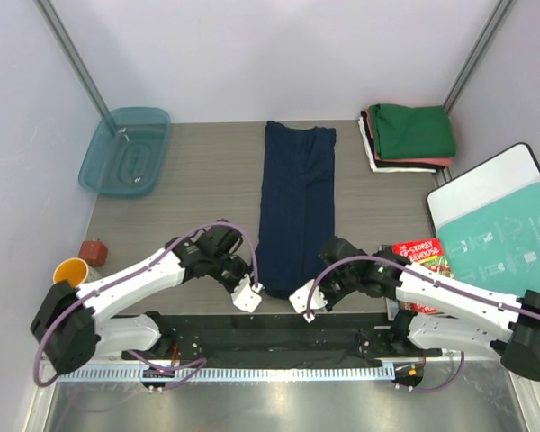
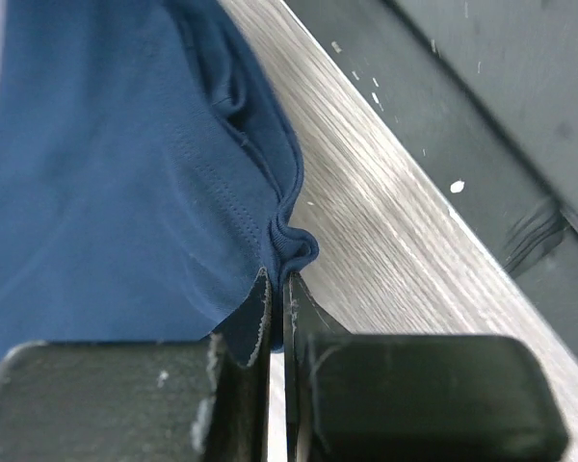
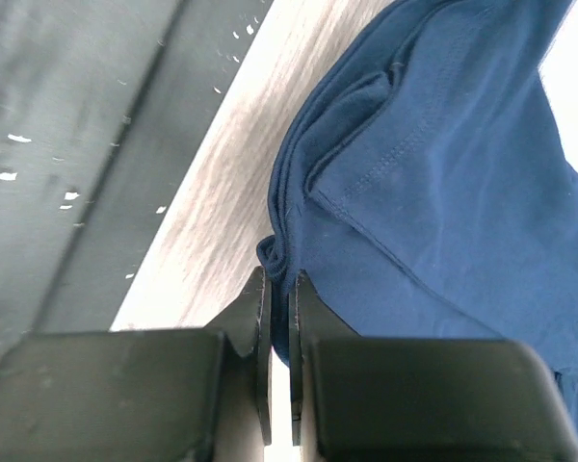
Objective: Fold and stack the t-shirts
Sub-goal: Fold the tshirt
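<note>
Two near corners of the soft, limp navy t-shirt seem good holds, and the left gripper and right gripper are clamped there.

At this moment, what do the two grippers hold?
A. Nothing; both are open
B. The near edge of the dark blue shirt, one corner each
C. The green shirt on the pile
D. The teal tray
B: the wrist views show the left gripper and the right gripper each shut on a near corner of the dark blue shirt.
</note>
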Robot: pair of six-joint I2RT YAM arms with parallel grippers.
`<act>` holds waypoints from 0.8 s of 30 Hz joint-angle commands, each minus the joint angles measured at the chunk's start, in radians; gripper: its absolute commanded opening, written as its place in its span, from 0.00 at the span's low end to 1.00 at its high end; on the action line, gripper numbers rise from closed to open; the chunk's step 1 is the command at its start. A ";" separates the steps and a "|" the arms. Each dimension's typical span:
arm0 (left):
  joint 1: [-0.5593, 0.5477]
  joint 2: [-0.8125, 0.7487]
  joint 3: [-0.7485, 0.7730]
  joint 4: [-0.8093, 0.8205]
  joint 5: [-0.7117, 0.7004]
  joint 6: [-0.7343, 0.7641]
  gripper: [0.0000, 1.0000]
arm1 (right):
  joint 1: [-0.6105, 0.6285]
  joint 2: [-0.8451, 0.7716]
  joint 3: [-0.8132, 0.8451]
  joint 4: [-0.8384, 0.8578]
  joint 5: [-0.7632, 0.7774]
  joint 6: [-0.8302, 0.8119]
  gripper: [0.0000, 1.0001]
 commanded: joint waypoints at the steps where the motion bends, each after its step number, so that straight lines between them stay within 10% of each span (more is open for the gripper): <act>1: -0.011 -0.163 0.025 -0.105 0.072 -0.133 0.00 | 0.011 -0.021 0.126 -0.220 -0.094 0.057 0.01; 24: -0.027 -0.363 0.214 -0.499 0.281 -0.101 0.00 | 0.045 0.012 0.422 -0.509 -0.324 0.070 0.01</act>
